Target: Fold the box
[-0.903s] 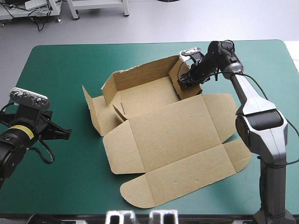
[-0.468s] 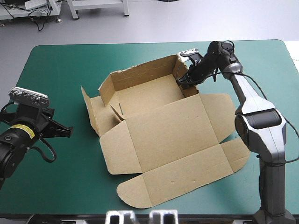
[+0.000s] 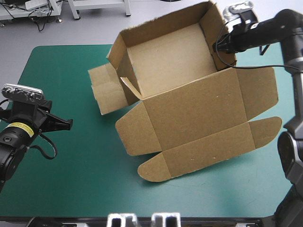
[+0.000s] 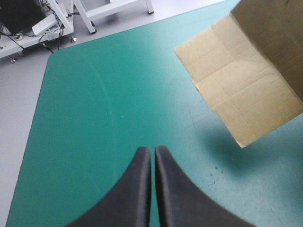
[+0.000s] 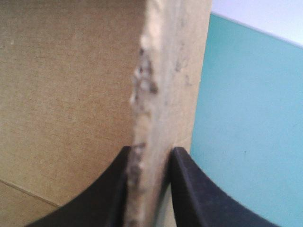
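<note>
The brown box (image 3: 189, 104) hangs lifted and tilted over the table, its tray walls raised and its lid and flaps spread open toward the front. My right gripper (image 3: 221, 46) is shut on the box's right side wall (image 5: 163, 85), the board edge pinched between the black fingers (image 5: 118, 189). One loose side flap (image 4: 236, 90) droops at the box's left, above the teal-green cover. My left gripper (image 4: 153, 156) is shut on nothing, high over the cover near the table's left edge (image 3: 66, 124), well apart from the box.
The teal-green table (image 3: 71, 179) lies bare in front of and left of the box. Grey floor and white stand legs (image 4: 90, 14) show beyond the far edge.
The right gripper has raised the box off the table by its right wall, up and toward the far right; the box now hangs tilted. The left gripper has barely moved.
</note>
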Action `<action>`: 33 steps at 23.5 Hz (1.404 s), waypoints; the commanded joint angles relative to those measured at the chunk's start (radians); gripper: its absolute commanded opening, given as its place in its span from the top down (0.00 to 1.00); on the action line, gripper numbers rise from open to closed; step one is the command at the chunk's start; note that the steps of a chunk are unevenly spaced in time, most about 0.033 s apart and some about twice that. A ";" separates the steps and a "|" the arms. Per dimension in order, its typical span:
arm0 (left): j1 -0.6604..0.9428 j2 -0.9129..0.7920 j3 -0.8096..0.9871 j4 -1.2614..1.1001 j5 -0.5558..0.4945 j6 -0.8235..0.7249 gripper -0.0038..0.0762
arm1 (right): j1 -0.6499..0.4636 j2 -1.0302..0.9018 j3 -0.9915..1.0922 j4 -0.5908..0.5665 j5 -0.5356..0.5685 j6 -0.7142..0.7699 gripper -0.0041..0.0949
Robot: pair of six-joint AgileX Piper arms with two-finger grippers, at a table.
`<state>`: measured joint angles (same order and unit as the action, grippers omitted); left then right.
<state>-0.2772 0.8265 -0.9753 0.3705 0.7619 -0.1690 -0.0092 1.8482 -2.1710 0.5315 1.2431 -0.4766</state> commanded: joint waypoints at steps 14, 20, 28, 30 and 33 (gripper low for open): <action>0.002 0.117 -0.025 0.117 -0.252 -0.195 0.93 | -0.149 -0.399 0.188 0.162 0.013 -0.107 0.98; 0.085 0.271 -0.025 -0.130 -0.352 -0.113 0.93 | -0.153 -0.407 0.210 0.135 0.013 -0.107 0.98; 0.335 0.488 -0.146 -1.016 0.015 0.754 0.94 | -0.179 -0.396 0.212 0.155 0.013 -0.125 0.98; 0.421 0.524 -0.146 -1.355 0.123 0.998 0.94 | -0.179 -0.396 0.212 0.170 0.013 -0.125 0.98; 0.546 0.591 -0.146 -1.698 0.333 1.182 0.94 | -0.179 -0.396 0.212 0.220 0.013 -0.128 0.98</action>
<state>0.2123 1.4140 -1.0854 -1.0593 0.9960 0.9045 -0.1807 1.4850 -1.9378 0.6497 1.2449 -0.6078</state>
